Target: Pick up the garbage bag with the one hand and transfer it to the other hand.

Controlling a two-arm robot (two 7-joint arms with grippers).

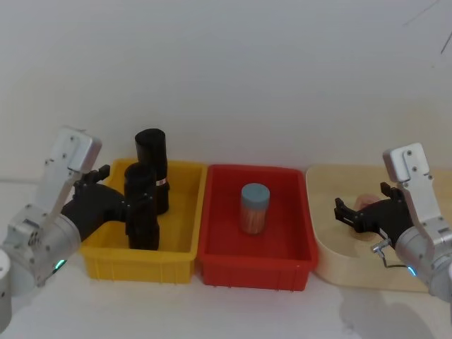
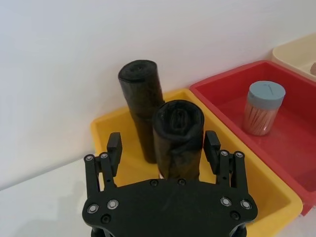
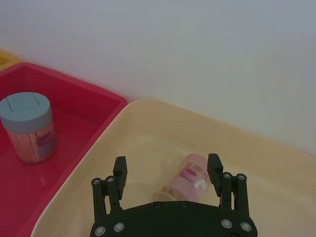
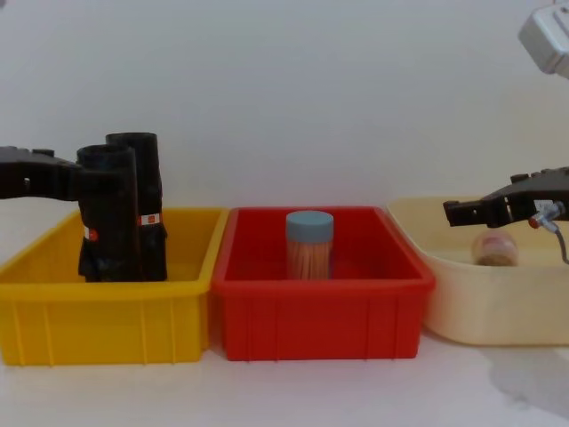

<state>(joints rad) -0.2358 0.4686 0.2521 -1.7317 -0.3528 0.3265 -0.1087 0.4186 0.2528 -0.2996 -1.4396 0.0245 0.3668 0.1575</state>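
The garbage bag [image 1: 141,212] [image 2: 178,133] [image 4: 108,213] is a black crinkly roll standing upright in the yellow bin [image 1: 141,258], with a small red mark on its side. My left gripper [image 1: 133,206] [image 2: 163,145], the one with the green-teal ring, reaches in from the left. It is open, with one finger on each side of the roll's upper part. My right gripper [image 1: 349,215] [image 3: 167,170] [image 4: 462,212], the blue-ringed one, hangs open over the beige tub [image 1: 339,261], nothing between its fingers.
A second black roll [image 1: 150,152] [image 2: 140,89] with a red-and-white label stands just behind the bag. The red bin [image 1: 254,265] in the middle holds a blue-lidded jar [image 1: 255,207]. A pink bottle [image 3: 187,180] lies in the beige tub under my right gripper. A white wall is close behind.
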